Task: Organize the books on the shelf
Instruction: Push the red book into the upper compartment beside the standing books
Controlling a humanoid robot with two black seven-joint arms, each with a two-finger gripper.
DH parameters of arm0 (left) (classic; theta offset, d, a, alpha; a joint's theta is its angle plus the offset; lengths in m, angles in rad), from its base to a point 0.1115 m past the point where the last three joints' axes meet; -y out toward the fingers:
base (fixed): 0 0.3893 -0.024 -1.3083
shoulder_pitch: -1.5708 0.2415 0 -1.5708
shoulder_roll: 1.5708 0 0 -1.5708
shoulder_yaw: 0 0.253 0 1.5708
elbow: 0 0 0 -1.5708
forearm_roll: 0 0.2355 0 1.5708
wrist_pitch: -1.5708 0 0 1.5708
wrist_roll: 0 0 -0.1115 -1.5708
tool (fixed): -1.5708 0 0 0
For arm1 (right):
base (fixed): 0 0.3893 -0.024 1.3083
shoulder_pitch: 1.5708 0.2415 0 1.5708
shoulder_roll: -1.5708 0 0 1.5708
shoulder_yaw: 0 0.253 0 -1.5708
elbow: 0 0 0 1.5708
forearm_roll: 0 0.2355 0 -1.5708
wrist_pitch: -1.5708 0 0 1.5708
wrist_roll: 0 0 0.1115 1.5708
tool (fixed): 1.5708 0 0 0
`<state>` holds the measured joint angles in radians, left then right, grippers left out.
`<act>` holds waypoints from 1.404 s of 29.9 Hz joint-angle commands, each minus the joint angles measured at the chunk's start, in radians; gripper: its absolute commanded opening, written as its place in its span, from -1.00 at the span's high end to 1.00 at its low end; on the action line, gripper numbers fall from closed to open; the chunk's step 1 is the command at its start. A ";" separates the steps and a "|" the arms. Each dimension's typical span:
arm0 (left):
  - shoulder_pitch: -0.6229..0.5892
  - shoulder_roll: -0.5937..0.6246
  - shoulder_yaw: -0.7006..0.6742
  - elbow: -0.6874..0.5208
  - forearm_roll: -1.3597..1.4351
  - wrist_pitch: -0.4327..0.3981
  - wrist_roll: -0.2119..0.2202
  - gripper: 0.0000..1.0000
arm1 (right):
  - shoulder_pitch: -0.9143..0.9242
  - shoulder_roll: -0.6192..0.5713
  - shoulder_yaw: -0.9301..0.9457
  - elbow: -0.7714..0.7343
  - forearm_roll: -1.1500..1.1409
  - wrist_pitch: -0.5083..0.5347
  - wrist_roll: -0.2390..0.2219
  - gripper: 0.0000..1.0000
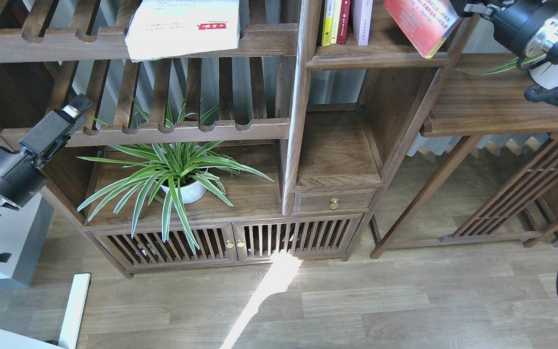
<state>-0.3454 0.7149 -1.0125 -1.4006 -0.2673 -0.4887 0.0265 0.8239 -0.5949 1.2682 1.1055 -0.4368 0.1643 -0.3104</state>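
Note:
My right gripper (pixel 459 7) sits at the top right edge, shut on the upper corner of the red-orange book (pixel 419 24). The book hangs tilted over the right part of the narrow shelf (pixel 376 61), with its lower corner just above the front edge. Yellow, dark red and white books (pixel 344 22) stand upright at the shelf's left side; no barcode shows on them. The thick white book with a red label (pixel 182 26) lies flat on the upper slatted rack. My left gripper (pixel 73 107) is at the left, in front of the lower slatted rack, holding nothing; its fingers cannot be told apart.
A potted spider plant (pixel 172 169) stands on the wide plank below the racks. An empty cubby (pixel 337 150) and a small drawer (pixel 334 200) lie under the shelf. A side table (pixel 492 106) with a white pot (pixel 552 75) stands to the right.

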 commanded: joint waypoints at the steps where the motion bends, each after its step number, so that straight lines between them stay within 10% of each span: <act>1: 0.002 0.000 0.000 0.000 -0.001 0.000 -0.002 -0.96 | 0.032 0.040 -0.001 0.014 0.001 -0.069 -0.025 0.99; 42: 0.003 -0.022 0.000 0.000 -0.003 0.000 0.010 -0.96 | 0.133 0.191 -0.066 -0.055 -0.049 -0.324 -0.026 0.99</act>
<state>-0.3419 0.6933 -1.0125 -1.4007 -0.2731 -0.4887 0.0367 0.9580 -0.4262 1.2026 1.0716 -0.4648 -0.1546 -0.3401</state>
